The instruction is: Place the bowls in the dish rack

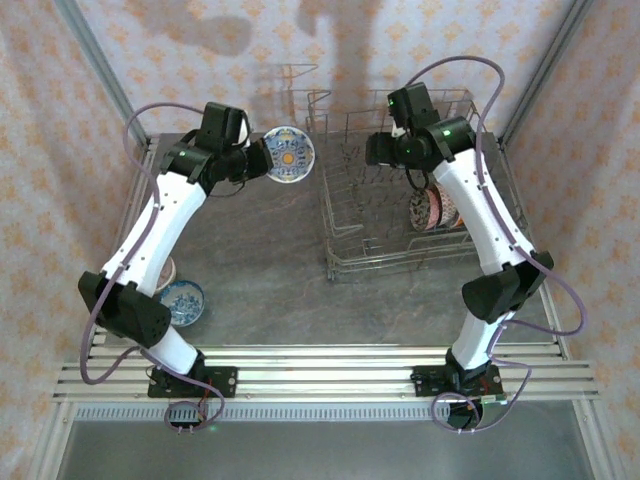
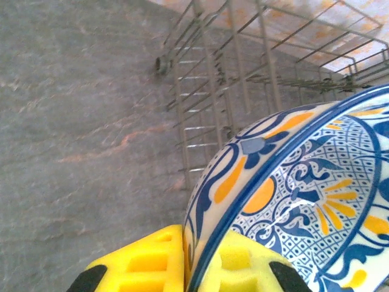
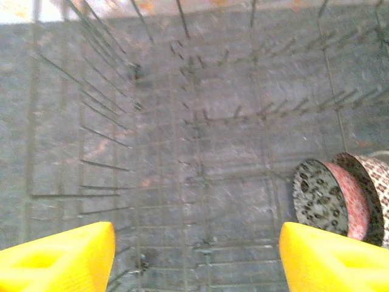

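1. A dark grey stone-look table [image 1: 270,270] stands inside walls [image 1: 60,120] papered with an orange floral print.
2. One wire dish rack [image 1: 390,262] sits on the right half of the table.
3. Six bowls can be counted: one held, three in the rack and two on the table.
4. The rack holds a speckled bowl [image 3: 319,198], a brown-patterned bowl [image 3: 371,185] and an orange one. They stand on edge side by side at its right end, and the rest of its tines are bare.
5. The left gripper [image 2: 188,261] pinches the rim of a blue-and-yellow bowl [image 2: 304,201] and holds it in the air just left of the rack.
6. The right gripper [image 3: 197,243] hangs over the rack interior with its yellow fingers spread wide and nothing between them.
7. A blue-and-white bowl [image 1: 183,300] lies on the table's left side. Beside it is another bowl [image 1: 165,272], partly hidden by the left arm.
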Tool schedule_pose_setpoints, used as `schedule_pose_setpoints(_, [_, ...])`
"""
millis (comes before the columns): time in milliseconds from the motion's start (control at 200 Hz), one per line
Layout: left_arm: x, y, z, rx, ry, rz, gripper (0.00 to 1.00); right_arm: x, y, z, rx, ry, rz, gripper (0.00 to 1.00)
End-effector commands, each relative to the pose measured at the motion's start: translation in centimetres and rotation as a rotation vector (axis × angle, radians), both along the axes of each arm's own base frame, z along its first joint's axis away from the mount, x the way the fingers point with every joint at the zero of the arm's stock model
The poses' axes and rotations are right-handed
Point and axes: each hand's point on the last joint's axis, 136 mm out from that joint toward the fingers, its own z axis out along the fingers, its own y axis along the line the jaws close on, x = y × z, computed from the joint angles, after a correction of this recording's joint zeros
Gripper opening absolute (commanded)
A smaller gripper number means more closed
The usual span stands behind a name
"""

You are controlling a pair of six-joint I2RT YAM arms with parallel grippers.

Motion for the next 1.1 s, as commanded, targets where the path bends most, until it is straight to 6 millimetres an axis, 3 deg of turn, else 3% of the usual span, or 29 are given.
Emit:
schedule_pose_setpoints(0, [1.4,-1.8,2.3,-0.015,-0.084,-0.085,0.0,0.1,2.1,0.7,0.079,0.009,0.063,0.68])
schedule_pose_setpoints(200, [2.8,-5.1,3.5,-0.05,-0.127,-0.165,0.0,0.3,5.9,3.4,0.25,-0.049,0.187,0.61])
schedule_pose_setpoints(530, [3.8,-8.9,3.6,-0.083,-0.147,-0.246,0.0,1.8,7.9,1.9,0.292,-0.008,0.215,0.5])
schedule_pose_setpoints(711, [4.1,-9.0,3.5,-0.082,-0.159,-0.238,0.0,2.1,7.3,1.5,0.267,-0.009,0.186,0.4])
schedule_pose_setpoints(806, [4.3,-9.0,3.3,-0.08,-0.155,-0.236,0.0,2.1,7.4,1.5,0.273,-0.009,0.187,0.28])
schedule_pose_setpoints(1096, [4.8,-8.8,2.6,-0.049,-0.141,-0.216,0.0,1.6,7.4,1.4,0.276,-0.003,0.194,0.17])
